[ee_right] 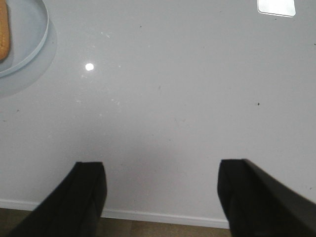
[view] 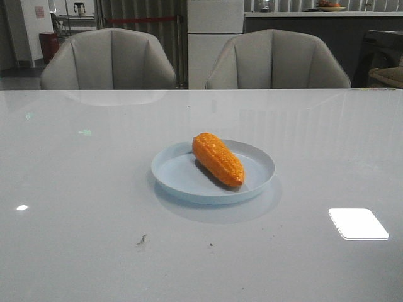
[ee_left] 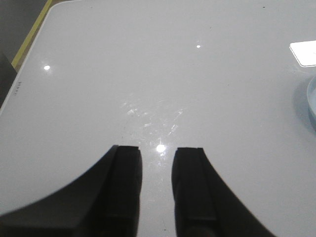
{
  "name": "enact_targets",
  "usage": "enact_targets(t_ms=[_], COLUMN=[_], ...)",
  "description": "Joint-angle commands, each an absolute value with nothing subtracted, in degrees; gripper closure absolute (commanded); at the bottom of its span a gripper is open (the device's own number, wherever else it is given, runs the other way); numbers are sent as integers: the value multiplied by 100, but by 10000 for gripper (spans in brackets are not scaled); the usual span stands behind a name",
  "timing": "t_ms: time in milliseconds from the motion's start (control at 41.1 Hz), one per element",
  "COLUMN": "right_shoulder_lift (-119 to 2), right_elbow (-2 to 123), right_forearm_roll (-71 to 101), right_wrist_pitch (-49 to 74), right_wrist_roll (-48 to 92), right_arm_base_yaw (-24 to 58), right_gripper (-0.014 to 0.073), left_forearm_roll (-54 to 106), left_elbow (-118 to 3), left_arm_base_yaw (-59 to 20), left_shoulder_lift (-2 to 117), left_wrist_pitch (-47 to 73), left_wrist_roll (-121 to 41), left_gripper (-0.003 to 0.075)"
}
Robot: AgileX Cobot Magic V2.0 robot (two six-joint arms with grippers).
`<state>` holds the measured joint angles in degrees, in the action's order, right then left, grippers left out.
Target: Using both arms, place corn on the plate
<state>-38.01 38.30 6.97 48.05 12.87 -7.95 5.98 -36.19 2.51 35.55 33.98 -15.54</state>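
The orange corn lies on the pale blue plate at the middle of the table, tapered end toward the front. Neither arm shows in the front view. In the left wrist view my left gripper hangs over bare table, its black fingers a small gap apart with nothing between them; the plate's rim shows at the edge. In the right wrist view my right gripper is wide open and empty over the table's near edge; the plate and a sliver of corn sit far off at the corner.
Two grey chairs stand behind the table's far edge. A bright light reflection lies on the glossy tabletop at the front right. The table's front edge runs just under my right gripper.
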Motion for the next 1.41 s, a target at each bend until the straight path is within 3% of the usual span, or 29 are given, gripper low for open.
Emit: enact_targets(t_ms=[0, 341, 511, 925, 1387], right_shoulder_lift=[-3782, -3782, -3782, -3782, -3782], right_elbow=[3974, 3974, 3974, 3974, 3974], right_forearm_roll=[746, 746, 746, 746, 746], right_wrist_pitch=[4425, 4425, 4425, 4425, 4439], right_wrist_roll=[1362, 1362, 1362, 1362, 1362], right_arm_base_yaw=[-801, -801, -801, -801, -801], right_gripper=[23, 23, 23, 23, 23], left_forearm_roll=[681, 518, 526, 188, 159], left_elbow=[-3782, -3735, -3422, -1298, 142], left_arm_base_yaw=[257, 166, 45, -464, -415], left_shoulder_lift=[3552, 3316, 2877, 1020, -132], left_wrist_pitch=[3011, 2953, 2354, -1230, -1583], left_wrist_roll=[-1500, -1500, -1444, -722, -722], left_gripper=[466, 470, 637, 629, 629])
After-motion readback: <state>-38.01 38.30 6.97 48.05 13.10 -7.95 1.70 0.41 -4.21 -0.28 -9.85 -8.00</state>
